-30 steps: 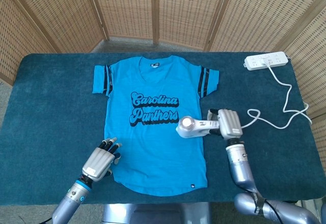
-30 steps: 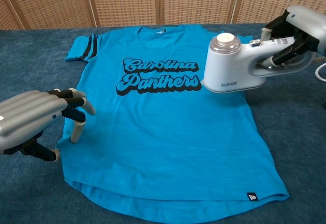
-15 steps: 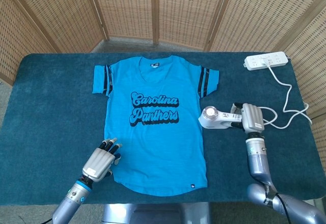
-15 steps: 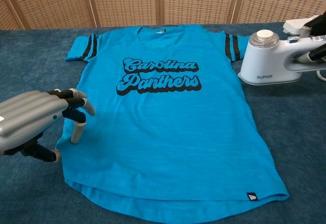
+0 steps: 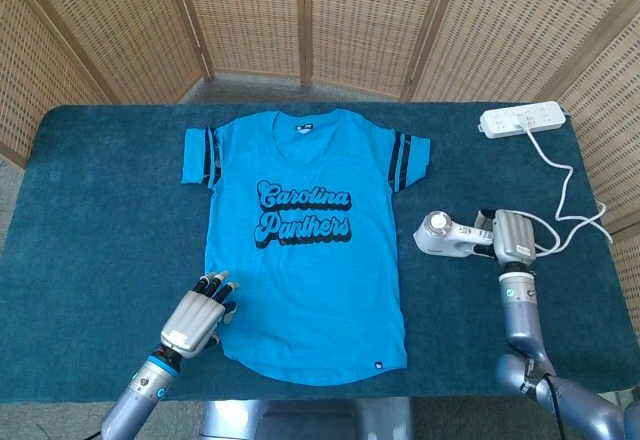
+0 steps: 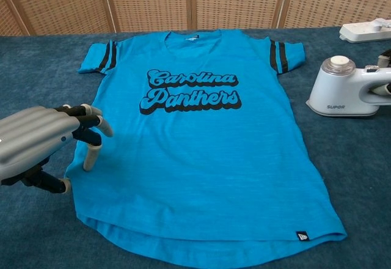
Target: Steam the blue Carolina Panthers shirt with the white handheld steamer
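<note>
- Shirt (image 5: 305, 240): flat on the blue table (image 5: 90, 210), centred, print up.
- Steamer (image 5: 447, 235): right of the shirt, on the table.
- Right hand (image 5: 510, 238): fingers closed around the steamer handle.
- Left hand (image 6: 43, 140): fingertips (image 6: 90, 159) on the shirt's lower-left edge, fingers slightly curled, holding nothing.
- Power strip (image 5: 522, 118): far right corner.

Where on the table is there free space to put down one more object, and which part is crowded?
Bare dark blue tablecloth lies left of the blue Carolina Panthers shirt, beyond the left hand resting at its hem. No bare strip runs behind the collar. The right side is crowded: white handheld steamer held by the right hand, white power strip and its looping cable.
</note>
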